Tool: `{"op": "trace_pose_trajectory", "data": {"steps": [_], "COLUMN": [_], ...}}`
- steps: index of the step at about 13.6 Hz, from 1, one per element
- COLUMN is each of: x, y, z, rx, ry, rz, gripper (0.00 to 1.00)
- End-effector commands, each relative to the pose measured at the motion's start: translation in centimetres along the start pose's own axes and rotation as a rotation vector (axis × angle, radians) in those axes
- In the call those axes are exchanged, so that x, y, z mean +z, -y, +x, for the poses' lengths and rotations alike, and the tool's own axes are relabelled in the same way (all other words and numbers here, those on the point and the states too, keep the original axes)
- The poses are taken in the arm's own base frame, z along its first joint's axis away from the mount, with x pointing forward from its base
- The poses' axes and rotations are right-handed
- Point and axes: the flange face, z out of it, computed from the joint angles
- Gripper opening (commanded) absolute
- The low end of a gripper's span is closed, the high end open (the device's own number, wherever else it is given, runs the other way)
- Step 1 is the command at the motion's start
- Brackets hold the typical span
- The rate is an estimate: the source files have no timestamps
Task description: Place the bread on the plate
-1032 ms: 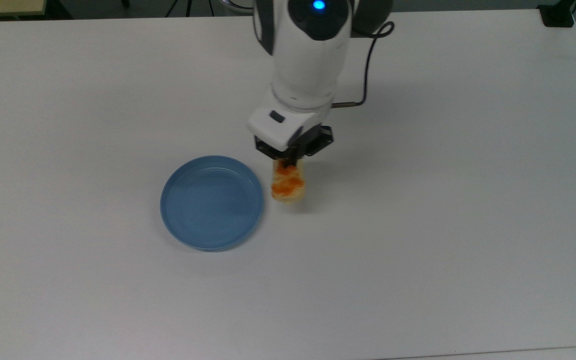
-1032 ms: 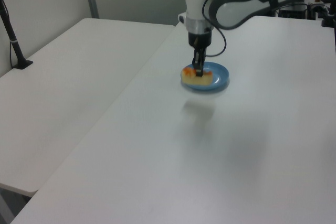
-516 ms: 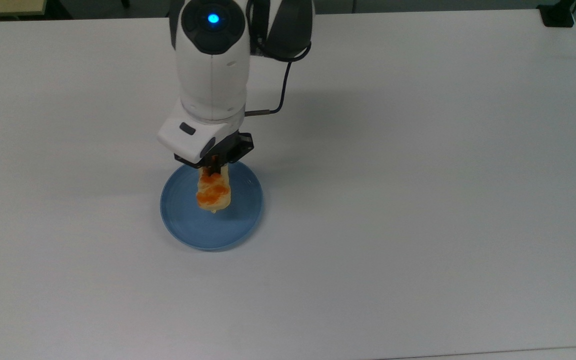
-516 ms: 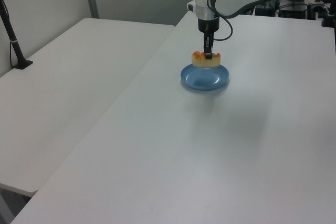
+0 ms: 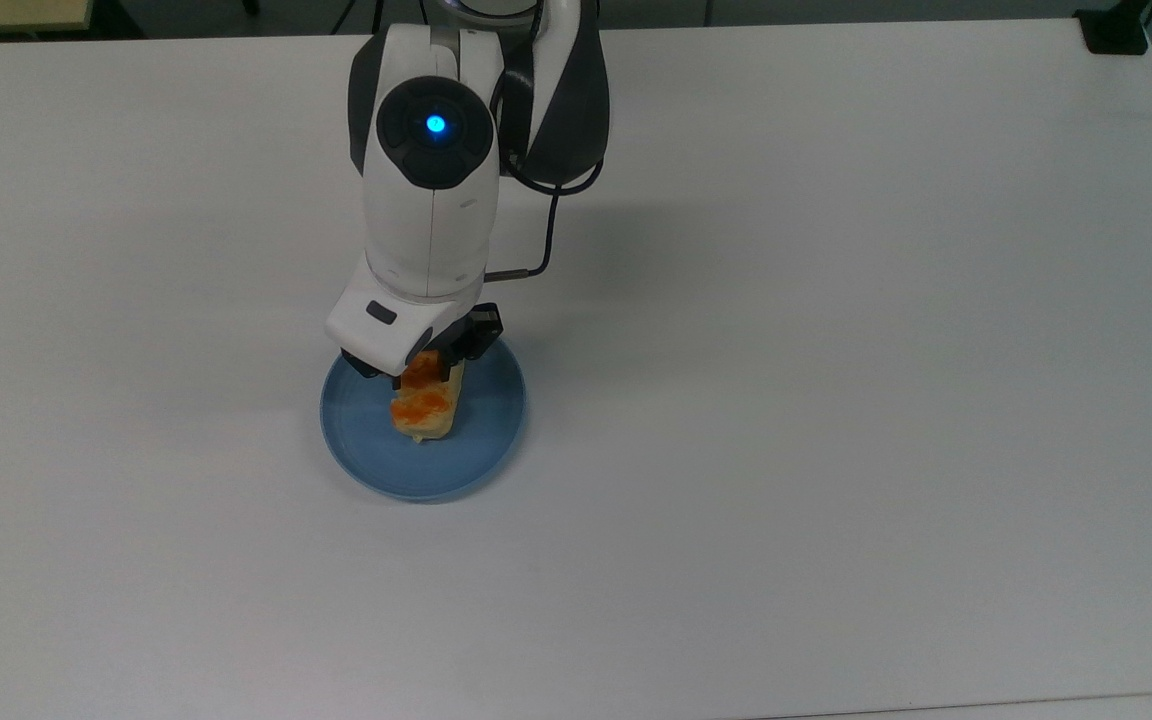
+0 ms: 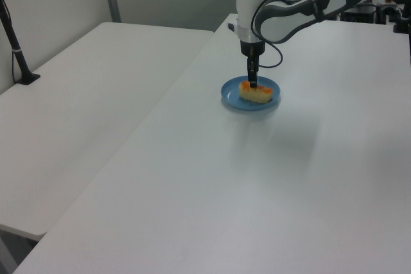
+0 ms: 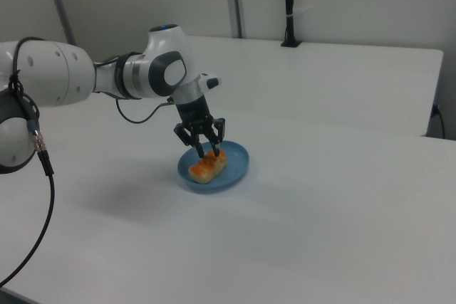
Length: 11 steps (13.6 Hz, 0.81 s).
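The pale-yellow bread [image 5: 424, 410] with orange glazed patches lies low in the round light-blue plate [image 5: 386, 478], a little toward the top view's upper side of its middle. My gripper [image 5: 426, 370] points straight down over the bread's arm-side end and is opening around it. In the left view the bread [image 6: 258, 93] rests flat inside the plate [image 6: 231, 98] under the gripper [image 6: 252, 83]. In the right view the two fingers of the gripper [image 7: 206, 152] straddle the bread [image 7: 206, 167] on the plate [image 7: 239, 164].
The white table [image 5: 836, 450] spreads wide around the plate. A black clamp [image 5: 1114, 30] sits at its far right corner in the top view. A second white table [image 6: 77, 94] with a black post [image 6: 16, 49] adjoins at the left view's left.
The arm carried the bread from beside the plate to over it, then lowered it until the bread lies in the plate.
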Motion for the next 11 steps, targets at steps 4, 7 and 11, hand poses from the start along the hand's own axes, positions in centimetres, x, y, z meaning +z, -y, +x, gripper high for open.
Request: {"op": "trace_pose_trajectory", "data": {"steps": [4,7,11], "x": [-6.5,-11.8,-19.9], "y": [-1.3,0.1,2.0], "z": [-1.1,-2.8,-6.9], "rx": [0.068,0.161,0.343], "ry": [-0.086,-0.061,-0.012], "rz": [-0.016,0.007,0.034], "gripper": [1.00,1.00,1.00]}}
